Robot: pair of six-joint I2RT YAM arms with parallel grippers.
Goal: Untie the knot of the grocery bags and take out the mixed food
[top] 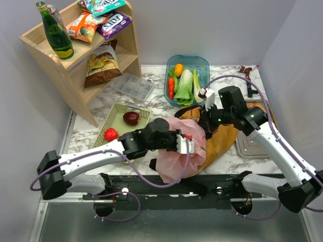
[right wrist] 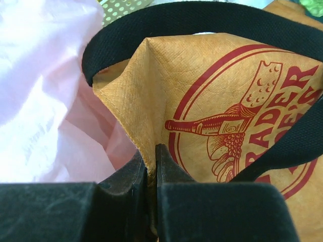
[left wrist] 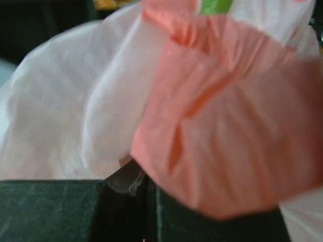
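The thin pink plastic bag point(top: 176, 154) lies against the mouth of the mustard tote point(top: 224, 138) near the table's front. My left gripper point(top: 189, 146) sits on top of the pink bag. In the left wrist view it point(left wrist: 146, 176) is shut, with a fold of pink film point(left wrist: 227, 131) coming out of it. My right gripper point(top: 206, 121) is shut on the tote's rim point(right wrist: 146, 101), beside its black strap point(right wrist: 202, 17). I cannot make out the knot. Leafy greens point(top: 185, 86), a carrot piece point(top: 171, 86) and a small orange point(top: 178, 68) lie in a blue tub point(top: 202, 64).
A green mesh tray point(top: 117, 112) holds a dark red fruit point(top: 131, 118) and a bright red one point(top: 111, 134). A wooden shelf point(top: 75, 85) at the back left carries a green bottle point(top: 55, 33) and snack packets point(top: 83, 26). A clear box point(top: 132, 86) and a metal tray point(top: 250, 146) lie nearby.
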